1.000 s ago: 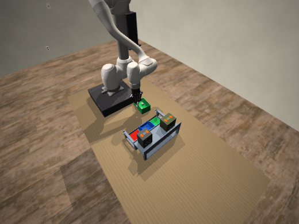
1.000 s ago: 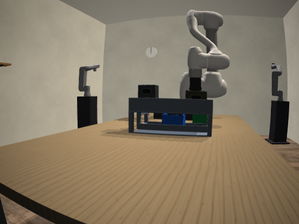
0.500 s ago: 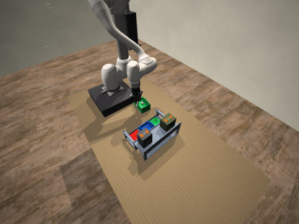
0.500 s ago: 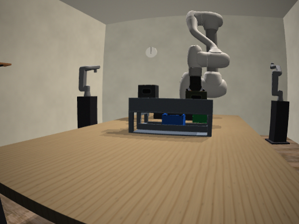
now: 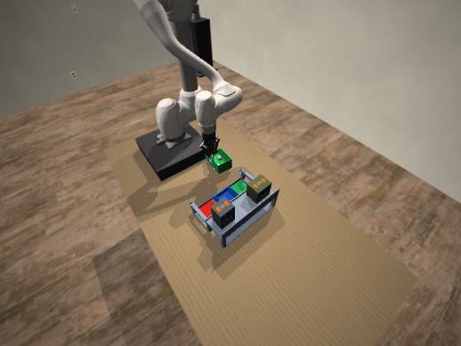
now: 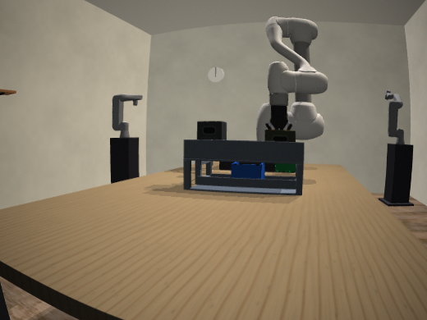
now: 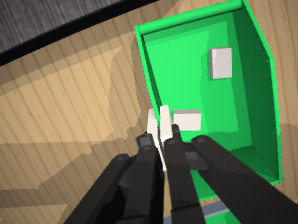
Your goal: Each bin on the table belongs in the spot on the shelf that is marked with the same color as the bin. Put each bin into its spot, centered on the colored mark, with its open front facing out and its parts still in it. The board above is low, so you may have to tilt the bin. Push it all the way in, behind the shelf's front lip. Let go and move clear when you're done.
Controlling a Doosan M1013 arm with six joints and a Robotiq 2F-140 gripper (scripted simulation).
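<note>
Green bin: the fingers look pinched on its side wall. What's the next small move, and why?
Probably lift it slightly higher, kept level. The gripper is shut on the wall of the green bin, which is held just off the table short of the shelf, with two loose white parts inside.

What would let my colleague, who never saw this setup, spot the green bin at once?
Find the arm's black base plate and the grey shelf on the table. Between them is the green bin, the gripper shut on its wall. It alone is outside the shelf, unlike the blue bin.
</note>
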